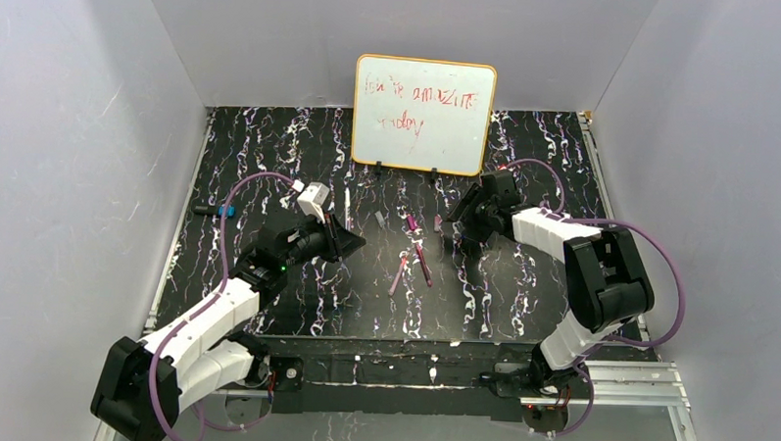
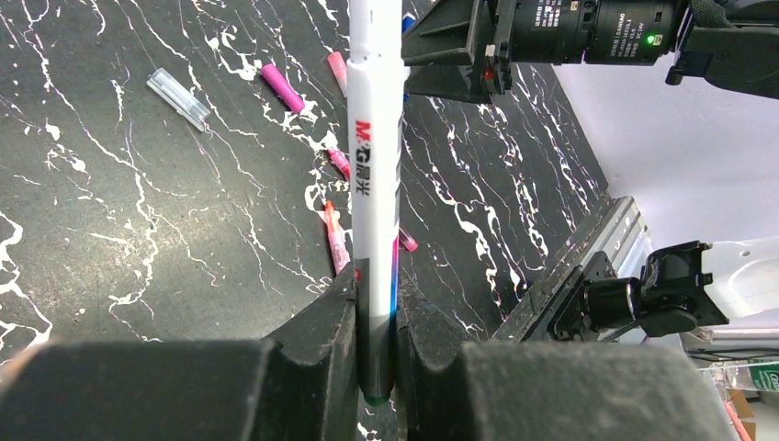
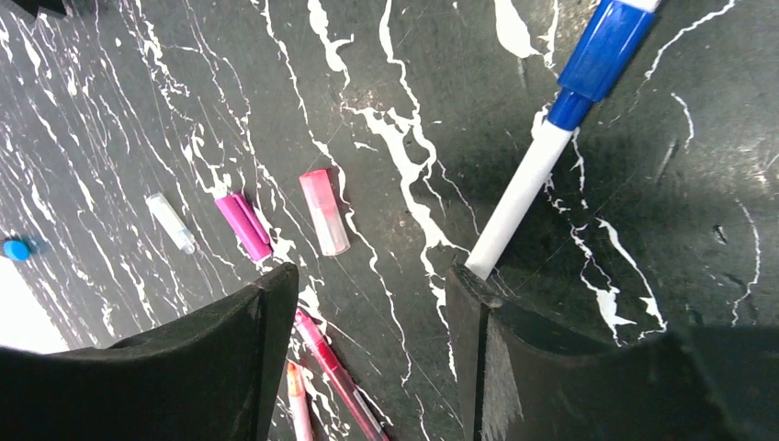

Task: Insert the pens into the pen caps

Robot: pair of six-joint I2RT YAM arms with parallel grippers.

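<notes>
- Right arm [image 1: 562,236]: it reaches forward over the black marbled mat [image 1: 271,158] with the wrist tipped down. The overhead view shows the jaws apart, to the left of the wrist. Its own camera shows the right gripper [image 3: 369,276] spread wide with nothing between the jaws.
- Left arm [image 1: 217,308]: it stretches forward and inward. The left gripper [image 2: 375,299] is clamped tight on the lower end of a white pen [image 2: 375,165], which sticks straight out from the fingers. The pen's far end is cut off by the frame edge.
- Blue-ended pen [image 3: 524,184]: it lies just outside the right gripper. Its white end meets one fingertip, touching or tucked behind, I cannot tell which. I cannot make it out overhead.
- Two pink pens [image 3: 335,367]: they lie under the right gripper's gap and run out of frame.
- Pen caps: clear [image 3: 172,223], magenta [image 3: 243,227] and pale pink [image 3: 324,211] lie ahead of the right gripper's other finger. Overhead they are mere specks.
</notes>
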